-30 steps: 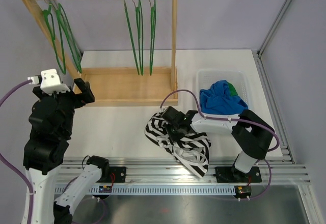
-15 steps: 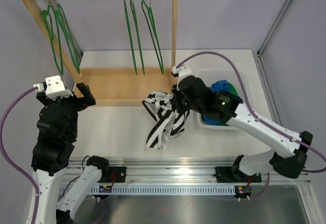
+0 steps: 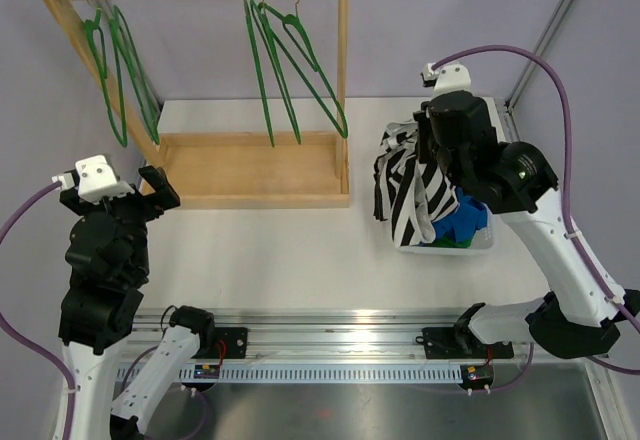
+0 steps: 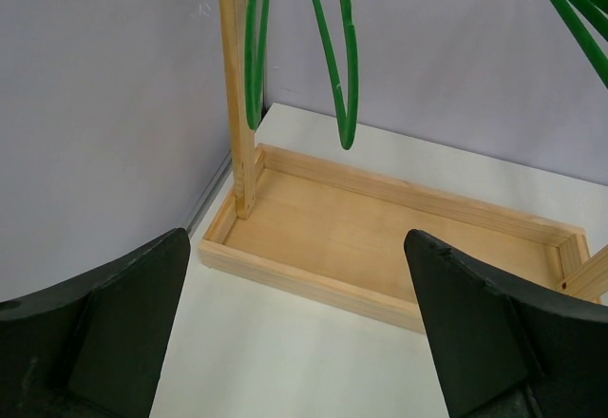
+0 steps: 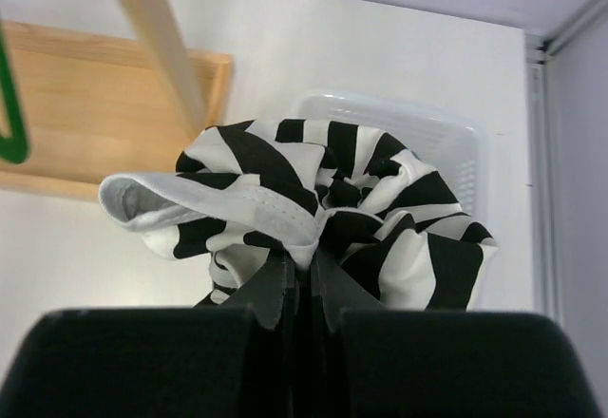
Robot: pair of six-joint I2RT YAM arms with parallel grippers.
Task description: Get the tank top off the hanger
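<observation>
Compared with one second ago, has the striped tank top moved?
Yes. The striped tank top moved rightward and farther back; it now hangs over the white basket.

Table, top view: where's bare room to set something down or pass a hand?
Widest bare stretch: table between the wooden tray and the near rail, left arm to basket. Narrow lane between tray and basket. Crowded: basket, with blue garment and the striped tank top hanging over it; hangers above the tray.

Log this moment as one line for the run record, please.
step: carry top to bin | right end effector: shut on top, above bin | left end effector: open, empty
</observation>
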